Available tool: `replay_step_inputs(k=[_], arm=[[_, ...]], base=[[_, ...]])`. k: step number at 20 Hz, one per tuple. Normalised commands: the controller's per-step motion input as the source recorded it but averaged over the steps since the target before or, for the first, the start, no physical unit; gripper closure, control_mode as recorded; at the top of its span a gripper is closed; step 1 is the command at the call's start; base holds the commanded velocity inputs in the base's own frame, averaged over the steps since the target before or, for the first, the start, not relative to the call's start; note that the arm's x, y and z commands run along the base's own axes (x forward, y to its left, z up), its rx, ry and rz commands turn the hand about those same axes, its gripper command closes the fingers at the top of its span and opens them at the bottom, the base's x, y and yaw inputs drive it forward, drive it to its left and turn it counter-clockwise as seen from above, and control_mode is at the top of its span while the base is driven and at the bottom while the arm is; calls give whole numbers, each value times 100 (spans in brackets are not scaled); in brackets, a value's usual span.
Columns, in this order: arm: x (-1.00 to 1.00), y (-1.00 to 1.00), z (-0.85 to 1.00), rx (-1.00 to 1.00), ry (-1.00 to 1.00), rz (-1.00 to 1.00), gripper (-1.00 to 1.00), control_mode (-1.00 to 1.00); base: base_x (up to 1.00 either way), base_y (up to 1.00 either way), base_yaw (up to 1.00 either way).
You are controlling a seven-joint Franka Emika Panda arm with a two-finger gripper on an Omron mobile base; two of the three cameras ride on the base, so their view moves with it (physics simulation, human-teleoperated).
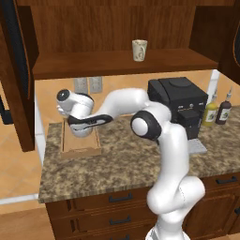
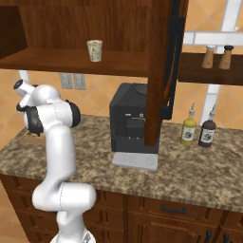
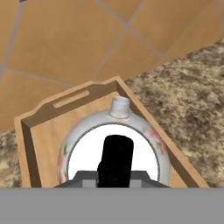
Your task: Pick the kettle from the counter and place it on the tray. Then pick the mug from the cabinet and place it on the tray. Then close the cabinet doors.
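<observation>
In the hand view the silver-white kettle (image 3: 144, 133) sits inside the wooden tray (image 3: 65, 105), its spout toward the tray's handle cut-out. My gripper (image 3: 114, 168) is straight above it, open over the kettle's black handle (image 3: 116, 153). From the left base view the gripper (image 1: 79, 131) hangs low over the tray (image 1: 89, 149) at the left end of the granite counter (image 1: 122, 159), and the hand hides the kettle. The cream mug (image 1: 139, 50) (image 2: 95, 50) stands on the cabinet shelf (image 1: 117, 63). Both cabinet doors (image 1: 16, 70) (image 2: 159, 71) are swung open.
A black coffee machine (image 1: 180, 105) (image 2: 133, 123) with a grey drip grate (image 2: 135, 161) stands right of the arm. Two bottles (image 2: 189, 130) (image 2: 207, 133) sit further right, shakers (image 2: 208, 57) on a shelf above. The open right door hangs in front of the machine.
</observation>
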Motion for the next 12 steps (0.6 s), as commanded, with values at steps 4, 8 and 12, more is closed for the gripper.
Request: replay_step_inputs(k=[4, 8, 12], arm=[[41, 0, -13, 0, 0, -2, 100, -100], [9, 0, -9, 0, 0, 0, 100, -100], [0, 0, -11, 0, 0, 0, -100, -100]], base=[[0, 0, 0], [0, 0, 0], [0, 0, 0]])
